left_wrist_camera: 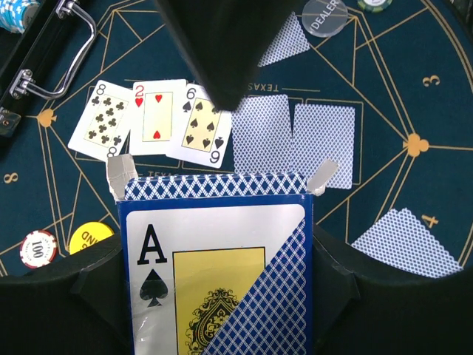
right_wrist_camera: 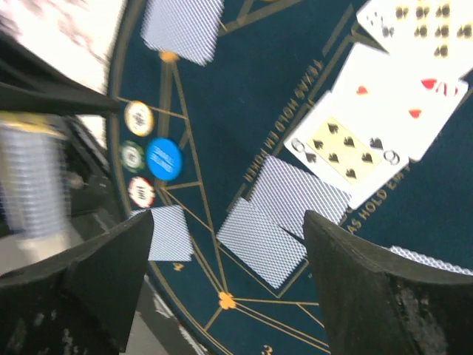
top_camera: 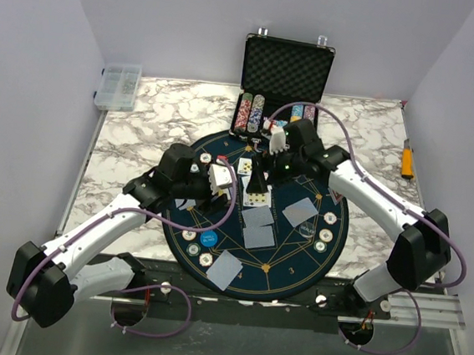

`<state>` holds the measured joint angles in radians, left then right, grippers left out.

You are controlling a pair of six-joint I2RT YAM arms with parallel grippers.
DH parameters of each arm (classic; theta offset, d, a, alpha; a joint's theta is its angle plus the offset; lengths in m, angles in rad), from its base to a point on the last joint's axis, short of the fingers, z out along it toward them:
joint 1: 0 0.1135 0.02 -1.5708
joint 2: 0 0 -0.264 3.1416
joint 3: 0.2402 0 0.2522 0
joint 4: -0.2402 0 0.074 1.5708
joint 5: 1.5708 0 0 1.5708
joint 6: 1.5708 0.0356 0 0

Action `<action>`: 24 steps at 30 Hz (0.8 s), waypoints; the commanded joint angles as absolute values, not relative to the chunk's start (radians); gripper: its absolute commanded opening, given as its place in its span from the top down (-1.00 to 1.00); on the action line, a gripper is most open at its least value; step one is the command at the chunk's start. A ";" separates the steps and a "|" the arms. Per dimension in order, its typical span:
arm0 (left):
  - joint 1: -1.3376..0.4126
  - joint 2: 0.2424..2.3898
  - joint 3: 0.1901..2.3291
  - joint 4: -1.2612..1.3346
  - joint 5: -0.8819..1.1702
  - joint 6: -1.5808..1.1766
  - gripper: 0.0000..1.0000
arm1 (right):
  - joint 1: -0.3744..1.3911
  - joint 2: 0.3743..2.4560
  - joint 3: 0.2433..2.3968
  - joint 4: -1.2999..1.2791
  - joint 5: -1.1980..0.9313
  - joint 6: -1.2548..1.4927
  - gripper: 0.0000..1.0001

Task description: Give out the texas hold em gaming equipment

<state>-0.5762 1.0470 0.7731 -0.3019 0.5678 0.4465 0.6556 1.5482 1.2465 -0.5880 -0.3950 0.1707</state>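
My left gripper (left_wrist_camera: pixel 220 181) is shut on a blue card box (left_wrist_camera: pixel 214 266) with an ace of spades on its front, held above the mat; it also shows in the top view (top_camera: pixel 220 178). Beyond the box lie three face-up cards: the 8 of clubs (left_wrist_camera: pixel 103 118), the 2 of hearts (left_wrist_camera: pixel 154 115) and the 6 of spades (left_wrist_camera: pixel 198 126). Beside them lie two face-down cards (left_wrist_camera: pixel 295 137). My right gripper (right_wrist_camera: pixel 229 222) is open and empty, hovering over the face-down pair (right_wrist_camera: pixel 284 214); in the top view (top_camera: pixel 258 179) it points down at the mat's middle. A clear dealer disc (left_wrist_camera: pixel 325 16) lies far right.
The round dark-blue mat (top_camera: pixel 283 262) holds more face-down cards (top_camera: pixel 225 269), a blue disc (top_camera: pixel 208 239), a yellow disc (left_wrist_camera: pixel 90 237) and a 100 chip (left_wrist_camera: pixel 38 248). An open black case (top_camera: pixel 286 69) with chip stacks (top_camera: pixel 249 112) stands behind. A clear compartment box (top_camera: pixel 118 86) sits back left.
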 commanded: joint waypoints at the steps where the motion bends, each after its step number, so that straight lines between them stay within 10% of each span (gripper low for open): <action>1: -0.573 1.028 0.758 -0.292 0.590 0.542 1.00 | 0.611 1.574 1.383 -0.624 -0.641 0.261 -0.74; 11: -0.575 1.023 0.787 -0.297 0.592 0.529 1.00 | 0.616 1.655 1.355 -0.463 -0.962 0.389 -0.84; 24: -0.576 1.014 0.798 -0.311 0.588 0.506 1.00 | 0.679 1.750 1.361 -0.403 -1.006 0.397 -0.38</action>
<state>-0.5762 1.0309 0.7609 -0.3237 0.5674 0.5140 0.6674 1.7206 1.3647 -0.4339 -0.9756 0.3950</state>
